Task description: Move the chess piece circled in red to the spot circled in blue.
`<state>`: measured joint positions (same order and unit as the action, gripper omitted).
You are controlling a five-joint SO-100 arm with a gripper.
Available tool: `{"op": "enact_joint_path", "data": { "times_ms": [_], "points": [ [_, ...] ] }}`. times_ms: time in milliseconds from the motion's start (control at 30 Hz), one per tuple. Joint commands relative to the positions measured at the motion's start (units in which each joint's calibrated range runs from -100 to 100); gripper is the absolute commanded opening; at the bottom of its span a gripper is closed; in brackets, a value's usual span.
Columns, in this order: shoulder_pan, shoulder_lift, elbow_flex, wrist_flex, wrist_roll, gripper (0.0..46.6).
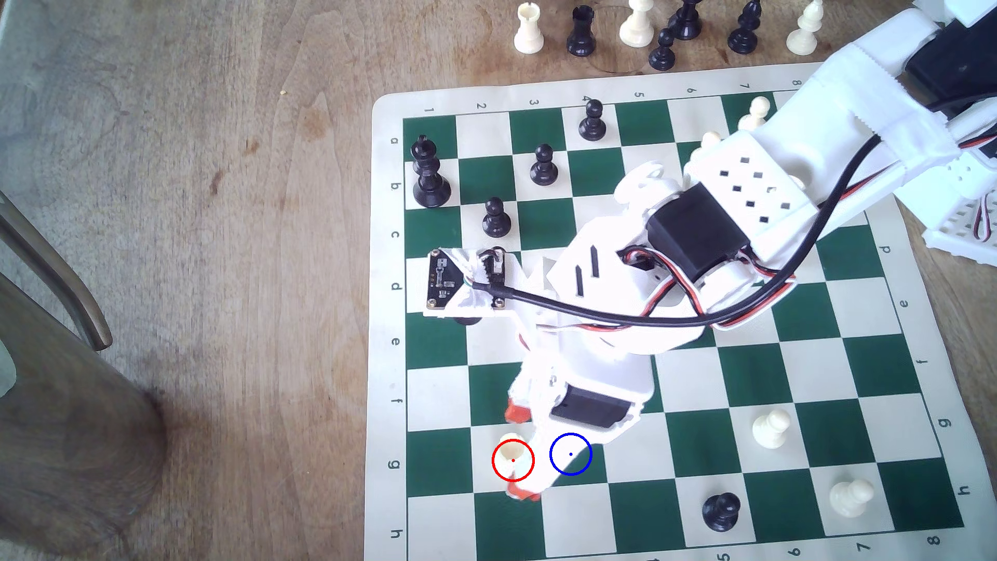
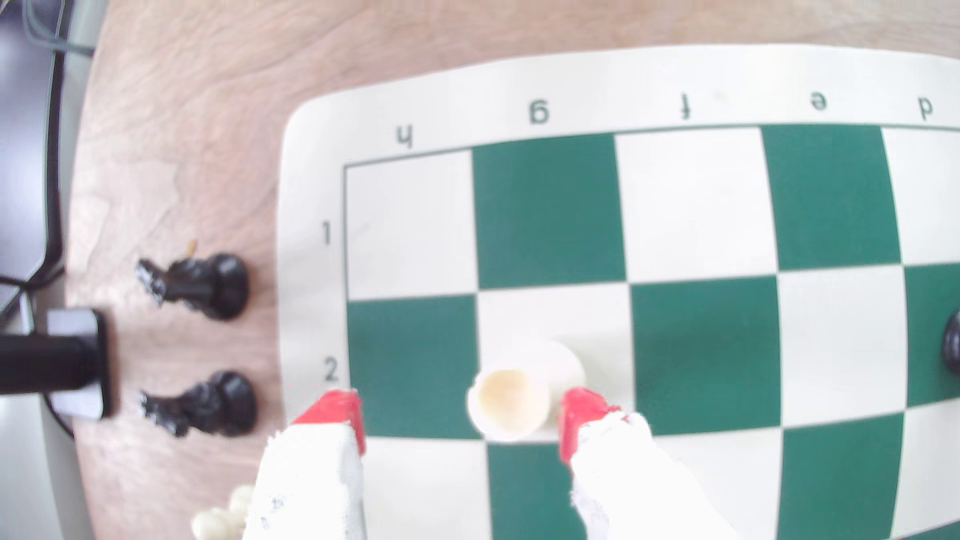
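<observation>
Wrist view: red-tipped jaws spread around the stout, flat-topped cream rook.

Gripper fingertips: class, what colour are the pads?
Red, on white fingers; clearest in the wrist view.

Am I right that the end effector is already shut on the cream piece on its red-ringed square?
Not quite: the end effector is open. The wrist view shows the cream piece between its red-tipped fingers, with a clear gap on one side. It does stand on the red-ringed square.
</observation>
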<state>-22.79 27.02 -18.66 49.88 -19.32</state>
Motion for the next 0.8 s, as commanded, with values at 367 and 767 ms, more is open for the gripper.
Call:
{"op": "enact_joint_path", "data": {
  "times_ms": [367, 767],
  "points": [
    [0.2, -0.3, -1.1, -4.8, 0.2, 21.5],
    [-0.2, 0.1, 3.0, -6.8, 0.2, 20.7]
  ]
}}
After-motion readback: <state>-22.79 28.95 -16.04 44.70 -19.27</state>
